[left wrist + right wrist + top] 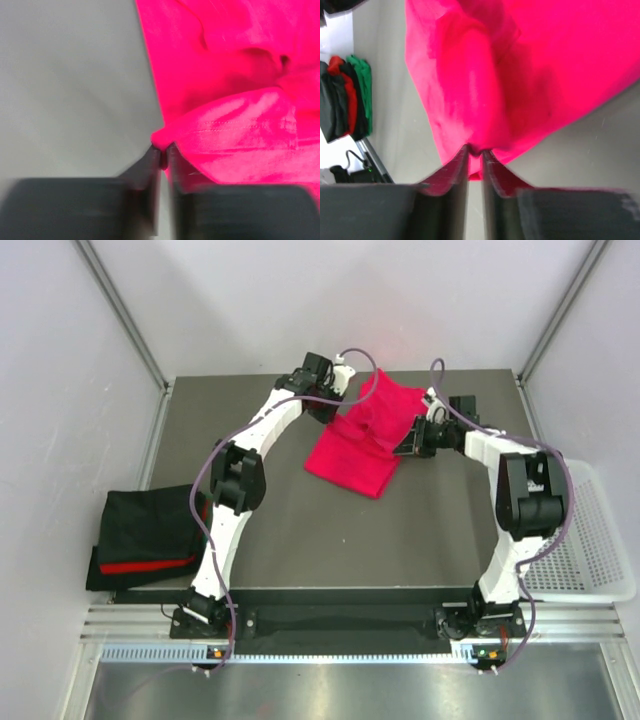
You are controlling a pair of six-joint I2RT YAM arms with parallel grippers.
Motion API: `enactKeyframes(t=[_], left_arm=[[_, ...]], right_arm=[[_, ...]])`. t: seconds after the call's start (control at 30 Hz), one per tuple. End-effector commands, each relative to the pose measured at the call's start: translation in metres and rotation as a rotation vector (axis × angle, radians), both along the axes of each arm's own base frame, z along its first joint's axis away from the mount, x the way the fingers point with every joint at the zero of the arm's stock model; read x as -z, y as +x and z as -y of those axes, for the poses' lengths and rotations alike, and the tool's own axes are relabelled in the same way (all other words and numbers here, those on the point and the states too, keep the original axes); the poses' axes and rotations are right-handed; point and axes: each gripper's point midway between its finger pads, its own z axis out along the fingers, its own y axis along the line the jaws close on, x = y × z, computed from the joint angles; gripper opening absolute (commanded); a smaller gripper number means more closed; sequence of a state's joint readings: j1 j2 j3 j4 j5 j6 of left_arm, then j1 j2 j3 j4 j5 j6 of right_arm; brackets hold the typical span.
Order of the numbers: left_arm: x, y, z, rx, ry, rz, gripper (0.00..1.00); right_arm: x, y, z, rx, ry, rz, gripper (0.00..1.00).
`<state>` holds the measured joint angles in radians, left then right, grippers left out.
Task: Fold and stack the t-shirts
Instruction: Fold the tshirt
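A bright magenta-red t-shirt (355, 445) lies partly folded at the table's far middle. My left gripper (338, 405) is at its far left edge, shut on a pinch of the hem (163, 152). My right gripper (408, 440) is at the shirt's right side, and a fold of the cloth is pinched between its tips (475, 150). A pile of folded t-shirts (148, 532), black with a red band showing, sits at the table's left front edge. In the right wrist view that pile (347, 100) shows black, red and green layers.
A white mesh basket (590, 550) hangs off the table's right side. Grey walls close in the back and both sides. The arms' bases stand on a rail (340, 620) at the near edge.
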<state>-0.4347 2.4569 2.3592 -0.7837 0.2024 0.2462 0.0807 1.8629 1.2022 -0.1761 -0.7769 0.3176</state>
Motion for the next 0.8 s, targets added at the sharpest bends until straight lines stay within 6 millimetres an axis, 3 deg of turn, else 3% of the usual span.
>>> enactKeyframes(t=[0.0,0.07,0.13,0.17,0.23,0.27,0.3,0.37,0.4,0.43,0.47,0.53,0.57,0.77], left_arm=[[-0.041,0.037,0.01,-0.029,-0.045,0.203,0.33],[-0.051,0.047,0.0,-0.109,-0.022,0.25,0.65],[-0.078,0.049,-0.008,-0.167,-0.031,0.297,0.74],[-0.103,0.048,-0.022,-0.226,-0.011,0.342,0.76],[-0.085,0.027,-0.034,-0.23,0.023,0.27,0.79],[-0.075,0.003,-0.04,-0.205,0.035,0.21,0.79],[-0.069,-0.009,-0.045,-0.2,0.051,0.179,0.79],[-0.049,-0.04,-0.06,-0.204,0.103,0.068,0.79],[-0.035,-0.061,-0.063,-0.181,0.102,-0.017,0.79],[-0.026,-0.072,-0.067,-0.19,0.106,-0.077,0.78],[-0.013,-0.09,-0.081,-0.209,0.135,-0.176,0.77],[0.0,-0.105,-0.083,-0.235,0.098,-0.303,0.76],[0.004,-0.117,-0.093,-0.248,0.091,-0.394,0.76],[0.016,-0.121,-0.098,-0.282,-0.125,-0.619,0.81]], right_arm=[[-0.014,0.015,-0.001,-0.033,0.028,0.049,0.21],[-0.027,0.008,-0.002,-0.035,0.038,0.069,0.24],[-0.044,-0.007,0.001,-0.016,0.036,0.098,0.29],[-0.051,-0.013,0.002,-0.01,0.039,0.106,0.34],[-0.06,-0.038,0.003,0.011,0.063,0.075,0.35],[-0.05,-0.056,0.0,0.021,0.09,0.006,0.36],[-0.06,-0.057,-0.002,0.01,0.097,0.042,0.37],[-0.048,-0.085,-0.009,0.039,0.124,-0.039,0.46],[-0.046,-0.089,-0.013,0.042,0.144,-0.037,0.48],[-0.031,-0.104,-0.017,0.066,0.167,-0.117,0.48],[-0.029,-0.113,-0.026,0.048,0.178,-0.131,0.5],[-0.022,-0.118,-0.035,0.042,0.179,-0.134,0.52],[-0.019,-0.122,-0.043,0.029,0.171,-0.146,0.54],[-0.004,-0.114,-0.056,0.052,0.201,-0.251,0.54]])
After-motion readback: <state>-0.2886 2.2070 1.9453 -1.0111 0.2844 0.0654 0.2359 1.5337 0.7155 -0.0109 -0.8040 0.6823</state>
